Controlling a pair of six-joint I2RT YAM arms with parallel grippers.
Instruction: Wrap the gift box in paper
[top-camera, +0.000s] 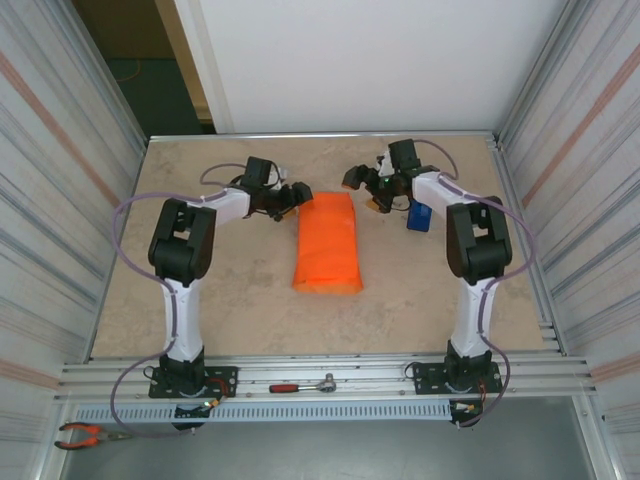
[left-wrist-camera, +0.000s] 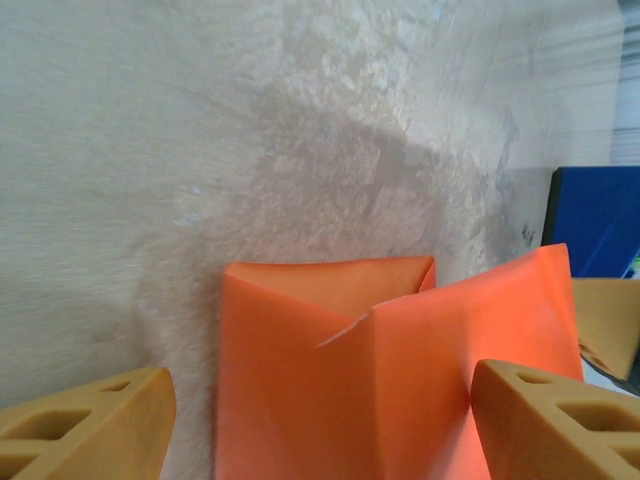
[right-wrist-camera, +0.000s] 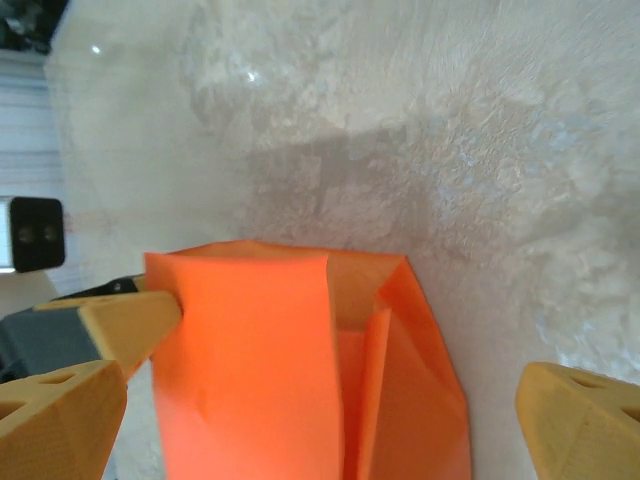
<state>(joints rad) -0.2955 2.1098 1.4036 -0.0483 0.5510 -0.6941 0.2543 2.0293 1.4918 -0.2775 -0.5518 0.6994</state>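
You find the paper (top-camera: 327, 243) folded into a long bundle, presumably around the gift box, with its long axis running away from the bases; the left gripper (top-camera: 293, 196) and right gripper (top-camera: 363, 190) flank its far end, the left one nearer, both spread wide and empty.

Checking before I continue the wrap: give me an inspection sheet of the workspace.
Surface: beige mottled table, no spills seen.
Job's things: orange paper folded into a long bundle mid-table, far end flaps still loose.
Clutter: blue tape dispenser right of the bundle; ratchet on the near rail; pliers below it, near left.
Grippers: left gripper and right gripper open, flanking the bundle's far end.
Cables: a cable loop beside each arm.
Surroundings: corrugated walls both sides, white panel behind.
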